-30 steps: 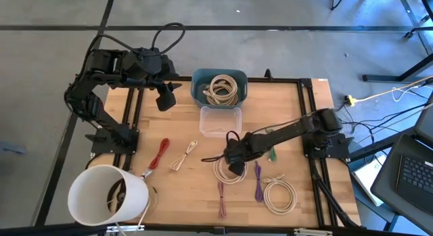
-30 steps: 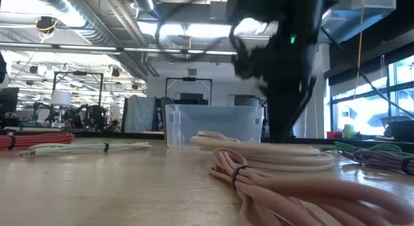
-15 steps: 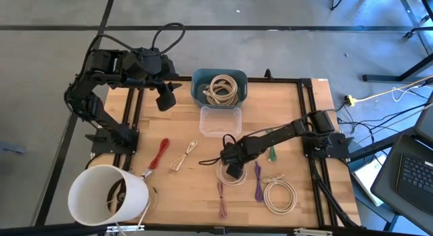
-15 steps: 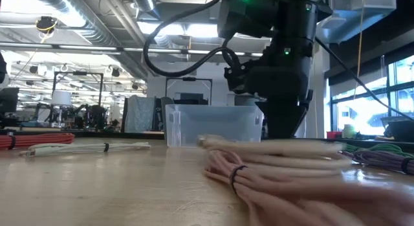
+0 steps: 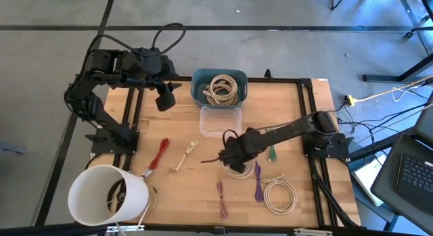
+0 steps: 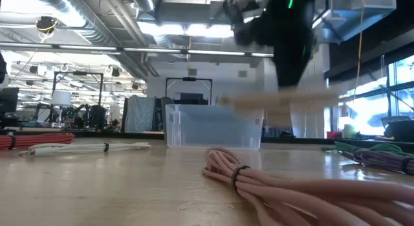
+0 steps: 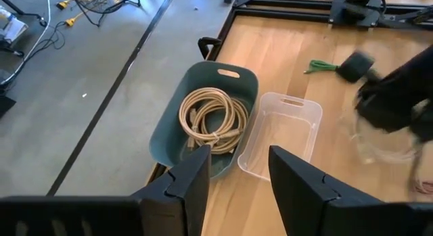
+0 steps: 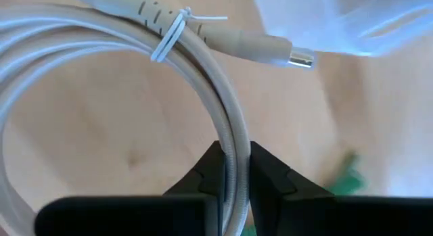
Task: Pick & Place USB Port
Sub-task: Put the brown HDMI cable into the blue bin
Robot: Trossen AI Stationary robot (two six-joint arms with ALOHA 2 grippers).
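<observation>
My right gripper (image 5: 233, 159) is shut on a coiled cream-white USB cable (image 5: 239, 171) near the table's middle, on the near side of the clear container (image 5: 220, 121). In the low view the coil (image 6: 278, 98) is blurred and hangs well above the tabletop. The right wrist view shows the coil's tie (image 8: 169, 34) and its plug end (image 8: 298, 58). My left gripper (image 5: 164, 98) is open and empty, raised at the far left beside the teal bin (image 5: 219, 87). That bin holds another coiled cable (image 7: 211, 120). My right gripper pinches the coil's outer strand (image 8: 235, 170) between its two fingers, which lie across the strand. It comes from above, pointing down. The coil hangs below the fingers, lifted clear of the table.
On the table lie a red cable (image 5: 160, 153), a small cream cable (image 5: 184, 156), a purple cable, a pink cable, a green cable (image 5: 272, 153) and a second white coil (image 5: 279, 195). A white bucket (image 5: 108, 194) stands at the near left corner.
My right gripper first dipped onto the white coil where it lay on the table. It has now risen with the coil, which has gone from lying flat to hanging clear, about level with the clear container's rim.
</observation>
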